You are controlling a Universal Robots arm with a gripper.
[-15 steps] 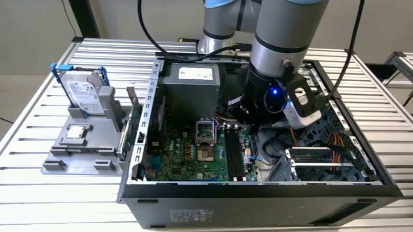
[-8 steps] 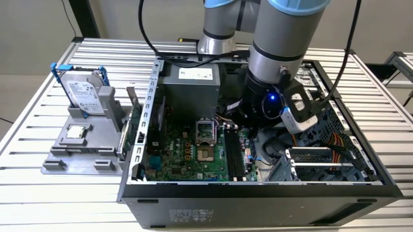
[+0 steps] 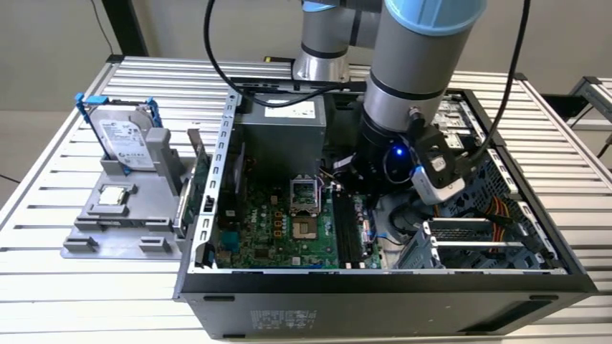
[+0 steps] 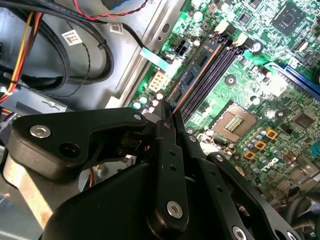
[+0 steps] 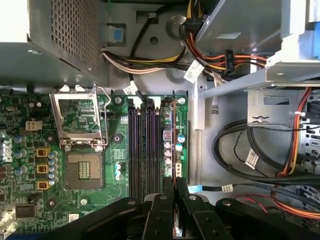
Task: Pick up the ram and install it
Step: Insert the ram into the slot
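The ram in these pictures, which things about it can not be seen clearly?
- Ram near end: in both wrist views the gripper covers it.
- Seating in the memory slots: cannot tell; the first wrist view shows the stick edge-on.
- Exterior view: the arm hides that part of the computer case.

silver-grey tubular arm [image 3: 406, 79] with pale blue joint cap. black cables [image 3: 222, 64] loop alongside. small blue light on the black wrist block. grey-white camera [image 3: 438, 175] strapped on. gripper [image 4: 170, 117] matte black, linked bars, silver screw heads.
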